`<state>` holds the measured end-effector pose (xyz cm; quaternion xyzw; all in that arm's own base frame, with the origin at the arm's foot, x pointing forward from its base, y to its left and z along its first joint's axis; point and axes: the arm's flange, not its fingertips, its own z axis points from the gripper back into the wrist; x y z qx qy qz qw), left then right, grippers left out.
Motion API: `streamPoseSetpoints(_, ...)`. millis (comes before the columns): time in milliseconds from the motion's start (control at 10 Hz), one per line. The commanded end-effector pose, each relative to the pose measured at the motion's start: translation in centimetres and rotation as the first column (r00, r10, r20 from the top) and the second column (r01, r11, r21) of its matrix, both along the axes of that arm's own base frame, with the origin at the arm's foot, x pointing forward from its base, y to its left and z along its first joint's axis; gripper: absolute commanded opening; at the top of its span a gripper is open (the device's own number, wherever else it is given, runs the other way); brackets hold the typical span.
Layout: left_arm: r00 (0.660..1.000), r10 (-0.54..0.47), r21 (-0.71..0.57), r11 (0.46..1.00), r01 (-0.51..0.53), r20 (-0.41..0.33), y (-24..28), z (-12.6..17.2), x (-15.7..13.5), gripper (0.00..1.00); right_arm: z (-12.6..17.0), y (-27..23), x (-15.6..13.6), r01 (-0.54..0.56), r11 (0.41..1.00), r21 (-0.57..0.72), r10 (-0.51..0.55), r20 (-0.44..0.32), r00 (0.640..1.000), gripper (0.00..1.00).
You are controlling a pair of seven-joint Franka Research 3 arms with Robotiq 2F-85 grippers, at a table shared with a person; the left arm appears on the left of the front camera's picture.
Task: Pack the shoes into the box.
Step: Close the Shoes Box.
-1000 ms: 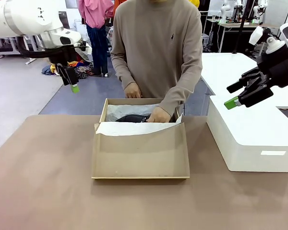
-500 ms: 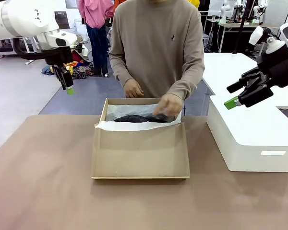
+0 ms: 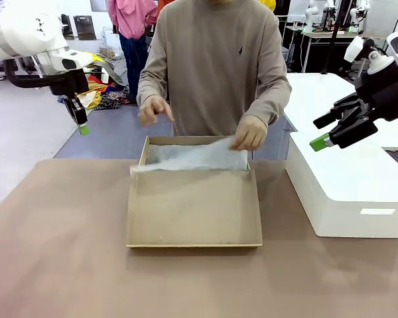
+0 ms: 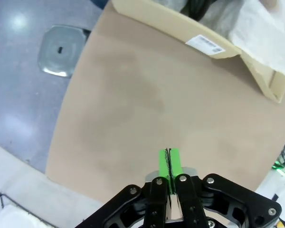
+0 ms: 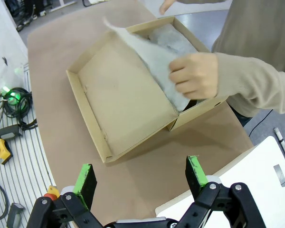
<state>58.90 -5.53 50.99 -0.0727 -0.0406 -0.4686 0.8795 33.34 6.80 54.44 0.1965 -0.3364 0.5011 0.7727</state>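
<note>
Standing at the far side of the table, a person draws white tissue paper (image 3: 196, 158) across the back half of the box (image 3: 192, 215) with one hand (image 3: 249, 134); the other hand (image 3: 152, 109) is raised. The box's lid lies open toward the robot. The left gripper (image 3: 83, 129) hangs above the table's far left corner, fingers pressed together. The right gripper (image 3: 318, 132) hovers over a white bin (image 3: 345, 192), spread wide.

From the left wrist, the green pads (image 4: 169, 159) meet with nothing between them, above bare table; a dark part of the shoes (image 4: 198, 5) shows inside the box wall.

From the right wrist, the spread gripper (image 5: 140, 175) looks down on the box and paper.
</note>
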Motion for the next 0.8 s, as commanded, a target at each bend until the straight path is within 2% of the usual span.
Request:
streamPoseSetpoints(0, 0.997, -0.038, -0.086, 0.996, 0.033, -0.061, 0.9, -0.1, 0.8, 0.00, 0.0, 0.1, 0.2, -0.014, 1.000, 0.028, 0.014, 0.005, 1.000, 1.00)
streamPoseSetpoints(200, 0.995, -0.042, -0.109, 0.993, 0.032, -0.094, 1.3, -0.6, 1.1, 0.00, 0.0, 0.1, 0.2, -0.014, 1.000, 0.028, 0.014, 0.005, 1.000, 1.00)
streamPoseSetpoints(400, 0.986, 0.029, -0.073, 0.996, -0.042, -0.161, 1.4, -0.6, 1.1, 0.00, 0.0, 0.1, 0.2, -0.014, 1.000, 0.028, 0.014, 0.005, 1.000, 1.00)
streamPoseSetpoints(500, 0.995, -0.024, -0.090, 0.996, 0.016, -0.097, 0.8, -1.3, 0.6, 0.00, 0.0, 0.1, 0.2, -0.014, 1.000, 0.028, 0.014, 0.005, 1.000, 1.00)
streamPoseSetpoints(700, 0.995, -0.024, -0.090, 0.996, 0.016, -0.097, 0.8, -1.3, 0.6, 0.00, 0.0, 0.1, 0.2, -0.014, 1.000, 0.028, 0.014, 0.005, 1.000, 1.00)
